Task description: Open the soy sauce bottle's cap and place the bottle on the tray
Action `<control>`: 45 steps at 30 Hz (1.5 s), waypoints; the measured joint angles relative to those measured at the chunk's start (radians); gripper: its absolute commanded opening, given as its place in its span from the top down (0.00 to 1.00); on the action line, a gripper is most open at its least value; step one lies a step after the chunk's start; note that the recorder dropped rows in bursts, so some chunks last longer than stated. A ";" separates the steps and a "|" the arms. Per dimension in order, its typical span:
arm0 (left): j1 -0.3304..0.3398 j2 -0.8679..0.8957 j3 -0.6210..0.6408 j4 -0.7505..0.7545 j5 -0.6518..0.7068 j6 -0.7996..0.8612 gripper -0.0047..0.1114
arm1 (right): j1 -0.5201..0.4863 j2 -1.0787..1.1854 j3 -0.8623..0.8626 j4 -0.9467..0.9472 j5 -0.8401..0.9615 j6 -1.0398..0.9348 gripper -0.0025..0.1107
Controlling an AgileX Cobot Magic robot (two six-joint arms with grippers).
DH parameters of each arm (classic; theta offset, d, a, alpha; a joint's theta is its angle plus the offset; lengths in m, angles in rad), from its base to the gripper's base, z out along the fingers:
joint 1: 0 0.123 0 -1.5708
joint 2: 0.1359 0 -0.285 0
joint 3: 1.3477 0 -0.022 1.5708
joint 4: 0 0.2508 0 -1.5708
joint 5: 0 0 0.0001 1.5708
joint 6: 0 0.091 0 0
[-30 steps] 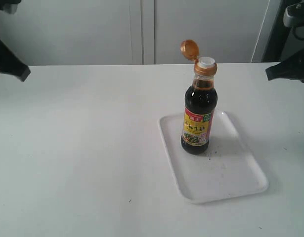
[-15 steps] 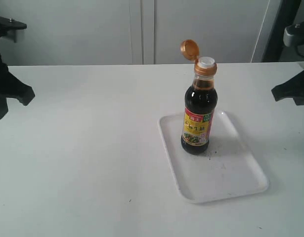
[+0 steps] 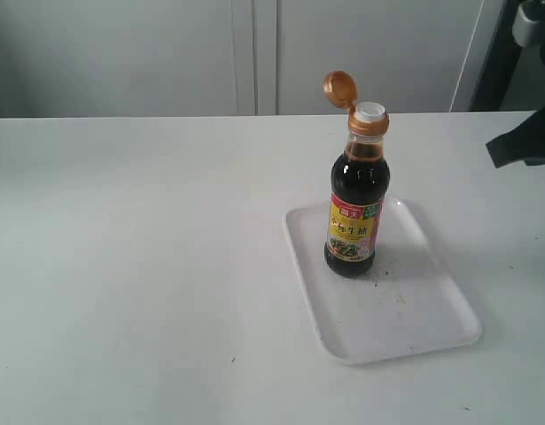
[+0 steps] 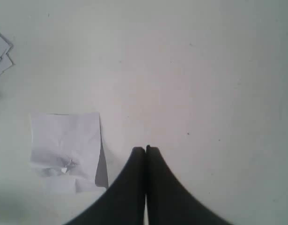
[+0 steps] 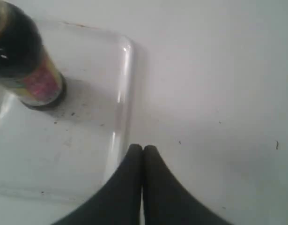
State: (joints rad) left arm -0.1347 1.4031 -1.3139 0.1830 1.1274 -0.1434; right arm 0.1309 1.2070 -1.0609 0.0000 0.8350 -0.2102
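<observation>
The soy sauce bottle (image 3: 354, 204) stands upright at the back of the white tray (image 3: 405, 310), its dark liquid and red, yellow and pink label facing me. Its copper-gold cap (image 3: 339, 88) is flipped open and leans back on its hinge, with the white spout (image 3: 370, 112) bare. In the right wrist view the bottle (image 5: 22, 61) stands on the tray (image 5: 87, 154). My right gripper (image 5: 143, 148) is shut and empty, apart from the bottle, beside the tray's rim; it shows as a dark shape (image 3: 522, 142) at the exterior view's right edge. My left gripper (image 4: 145, 149) is shut, empty, over bare table.
A creased white paper sheet (image 4: 66, 150) lies on the table close to the left gripper, with more paper scraps (image 4: 1, 54) further off. White cabinet doors (image 3: 254, 53) stand behind the white table (image 3: 148, 266).
The left arm has drawn back out of the exterior view. The right arm has pulled a little further toward the right edge. Bottle, cap and tray have not moved.
</observation>
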 measured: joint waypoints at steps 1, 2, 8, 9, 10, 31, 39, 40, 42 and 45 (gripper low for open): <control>0.004 -0.012 0.021 0.000 0.000 0.002 0.96 | 0.018 -0.014 0.000 0.000 0.000 0.000 0.98; 0.007 -0.027 0.036 0.004 0.000 0.002 0.96 | 0.031 -0.026 0.000 0.005 0.000 0.000 0.98; 0.007 -0.158 0.137 0.008 -0.076 -0.011 0.96 | 0.055 -0.118 0.011 0.009 -0.014 0.001 0.98; 0.007 -0.183 0.154 0.008 -0.093 -0.015 0.96 | 0.055 -0.138 0.023 0.009 -0.028 0.001 0.98; 0.007 -0.208 0.171 0.008 -0.110 -0.020 0.96 | 0.059 -0.159 0.039 0.009 -0.044 0.001 0.98; 0.007 -0.709 0.606 0.006 -0.516 -0.095 0.96 | 0.059 -0.685 0.453 0.024 -0.423 0.092 0.98; 0.007 -0.853 0.718 -0.010 -0.628 -0.110 0.96 | 0.059 -0.868 0.562 0.025 -0.490 0.112 0.98; 0.007 -0.872 0.734 -0.013 -0.647 -0.111 0.96 | 0.059 -0.892 0.579 0.026 -0.505 0.112 0.98; 0.007 -0.910 0.767 -0.024 -0.678 -0.111 0.96 | 0.059 -0.920 0.604 0.028 -0.532 0.112 0.98; 0.007 -0.968 0.818 -0.033 -0.701 -0.111 0.96 | 0.059 -0.957 0.650 0.028 -0.581 0.112 0.98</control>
State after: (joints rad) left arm -0.1273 0.4348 -0.4957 0.1498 0.4260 -0.2540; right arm 0.1902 0.2505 -0.4113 0.0278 0.2543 -0.0979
